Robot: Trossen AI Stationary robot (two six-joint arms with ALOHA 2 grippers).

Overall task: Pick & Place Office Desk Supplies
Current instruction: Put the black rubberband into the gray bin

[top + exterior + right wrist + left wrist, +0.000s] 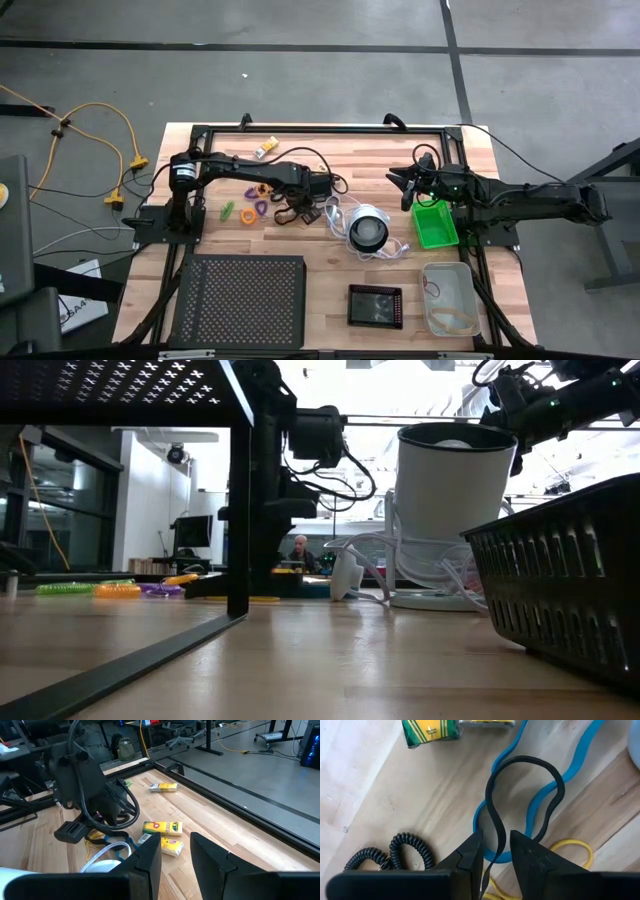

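- Left gripper point(495, 851) is down at the table's middle, just left of the round white-and-black object point(367, 231); its fingers point(470, 852) are closing on a black band loop point(522, 795), the strand running between them.
- From above, the gripper's tip point(322, 186) is hard to make out, lost among dark cables and small items.
- Black loop stretches long and narrow away from the fingers, its rounded end farthest from them.
- Beneath it a blue band point(547, 790) lies curved across the wood, partly covered by the fingers and cut off at the frame edge; a yellow band point(575, 851) peeks out beside it, half hidden.
- Coiled black cord point(395, 851) lies on the wood beside the gripper, its end cut off by the gripper body.
- Yellow-and-green pack point(427, 731) lies beyond the loop, cut by the frame edge; the print is unreadable.
- Right gripper point(176, 851) hovers over the far end of the green tray point(435, 224) on the right, fingers parted with nothing between them.
- Past it, two yellow packs point(162, 827) lie side by side by the left arm, and another pack point(163, 787) lies near the far edge.
- Small coloured loops point(253, 206) sit left of centre; at table level they are low smears.
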